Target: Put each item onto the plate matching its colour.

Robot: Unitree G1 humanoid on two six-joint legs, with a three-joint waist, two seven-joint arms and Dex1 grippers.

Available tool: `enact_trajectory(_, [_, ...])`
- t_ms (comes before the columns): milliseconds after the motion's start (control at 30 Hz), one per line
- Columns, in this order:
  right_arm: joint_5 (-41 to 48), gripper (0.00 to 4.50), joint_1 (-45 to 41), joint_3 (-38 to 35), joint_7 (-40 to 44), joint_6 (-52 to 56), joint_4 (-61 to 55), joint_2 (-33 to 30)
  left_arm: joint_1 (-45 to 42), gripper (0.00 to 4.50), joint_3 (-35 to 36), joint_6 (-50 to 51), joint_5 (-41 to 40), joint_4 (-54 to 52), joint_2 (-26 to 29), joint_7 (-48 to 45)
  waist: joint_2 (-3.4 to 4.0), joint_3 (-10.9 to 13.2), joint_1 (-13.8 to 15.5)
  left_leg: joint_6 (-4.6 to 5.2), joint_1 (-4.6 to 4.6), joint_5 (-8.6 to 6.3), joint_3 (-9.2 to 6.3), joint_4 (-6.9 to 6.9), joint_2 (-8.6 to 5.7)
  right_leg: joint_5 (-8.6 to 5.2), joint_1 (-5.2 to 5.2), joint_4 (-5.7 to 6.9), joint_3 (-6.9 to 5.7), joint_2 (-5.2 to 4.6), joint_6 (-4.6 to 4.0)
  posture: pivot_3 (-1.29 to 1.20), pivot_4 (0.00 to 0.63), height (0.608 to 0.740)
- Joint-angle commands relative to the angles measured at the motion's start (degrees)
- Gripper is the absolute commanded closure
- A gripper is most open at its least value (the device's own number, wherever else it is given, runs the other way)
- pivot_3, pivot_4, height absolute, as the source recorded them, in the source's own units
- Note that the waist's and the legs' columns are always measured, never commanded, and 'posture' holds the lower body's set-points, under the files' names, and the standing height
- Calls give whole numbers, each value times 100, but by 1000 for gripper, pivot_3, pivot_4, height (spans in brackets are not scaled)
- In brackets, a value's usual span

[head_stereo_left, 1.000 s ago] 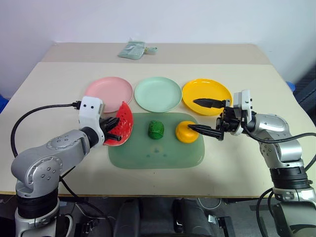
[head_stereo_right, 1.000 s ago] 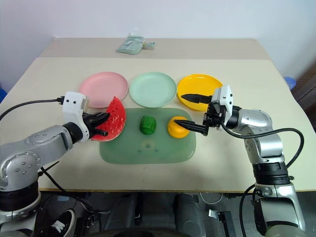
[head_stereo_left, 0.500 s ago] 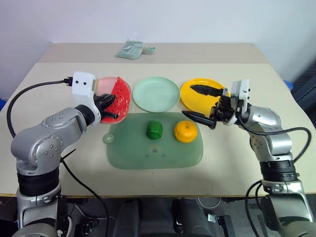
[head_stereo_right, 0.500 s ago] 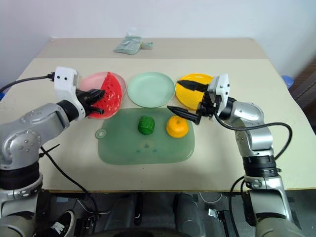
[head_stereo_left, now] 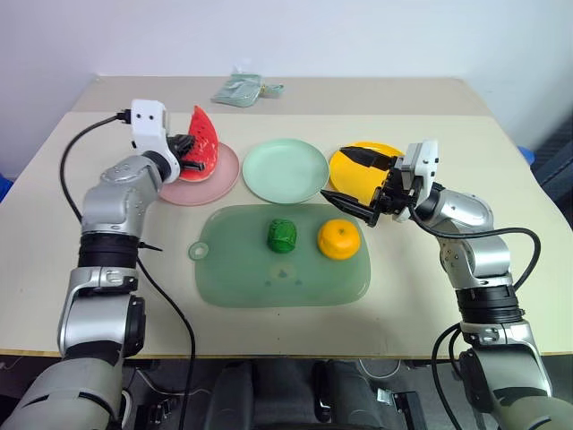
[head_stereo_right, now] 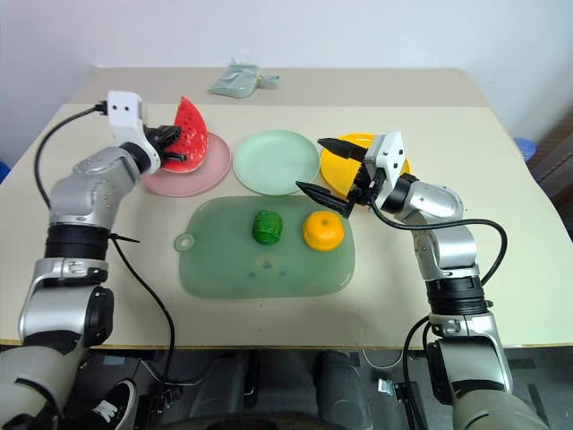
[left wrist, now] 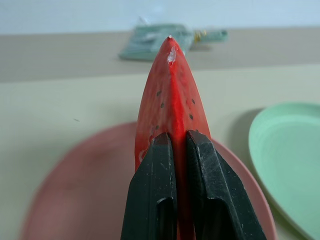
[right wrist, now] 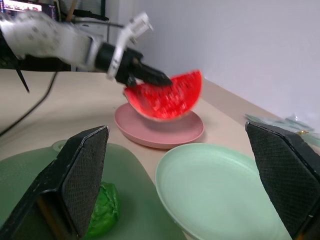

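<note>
Now the left claw (head_stereo_left: 190, 149) clenches the watermelon wedge (head_stereo_left: 204, 141), holding it upright over the pink plate (head_stereo_left: 215, 179). Beside that plate sits the mint plate (head_stereo_left: 286, 170), then the yellow plate (head_stereo_left: 354, 172). The right claw (head_stereo_left: 351, 177) gapes empty near the orange (head_stereo_left: 338, 239); the green lump (head_stereo_left: 282, 236) sits alongside on the board (head_stereo_left: 269, 282).

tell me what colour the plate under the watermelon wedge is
Pink. The plate under the watermelon wedge shows best in the right wrist view.
</note>
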Motion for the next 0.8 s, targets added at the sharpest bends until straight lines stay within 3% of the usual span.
enact_trajectory(33, [5, 0, 60, -92, -63, -95, -238, -39, -262, 4474, 47, -392, 258, 330, 38, -193, 0, 0, -5, 0, 0, 0, 0, 0, 0, 0, -1, 1, 0, 0, 0, 0, 150, 740])
enact_trajectory(167, [-3, 0, 134, -132, -92, -99, -239, -97, -281, 4474, 90, -542, 426, 553, 44, -296, 0, 0, 7, 0, 0, 0, 0, 0, 0, 1, 0, 2, 0, 0, 2, 0, 150, 740])
enact_trajectory(200, [-8, 0, 141, -135, -92, -110, -231, -107, -283, 3666, 104, -566, 462, 549, 40, -295, -1, 0, 7, 0, 0, 0, 0, 1, 0, 2, 0, 2, 0, 0, 3, 0, 150, 740])
enact_trajectory(233, [-4, 0, 141, -133, -94, -108, -227, -106, -278, 3376, 97, -564, 500, 518, 50, -321, -1, 0, 7, 0, -1, 0, 0, 1, 0, 2, 0, 3, 0, 0, 4, 0, 150, 740])
enact_trajectory(467, [-3, 0, 64, -66, -95, -91, -187, -28, -122, 84, 271, -323, 322, -282, 116, -617, 0, 0, 8, 0, -1, 0, 0, 2, 0, 3, 0, 3, 0, -1, 4, 0, 150, 740])
enact_trajectory(633, [44, 0, 52, -58, -30, -15, -211, -60, 172, 84, 391, 30, -68, -1557, 372, -1294, 0, 0, -12, 0, -1, 0, 0, 1, 1, 3, -1, 4, 1, -1, 4, 0, 150, 740])
enact_trajectory(800, [206, 0, 63, -169, 152, 90, -216, -192, 803, 84, 534, 784, -1441, -3075, 577, -2825, 1, 1, -27, 0, 0, 0, 0, 0, 2, 2, 0, 5, 1, -2, 4, 0, 150, 740])
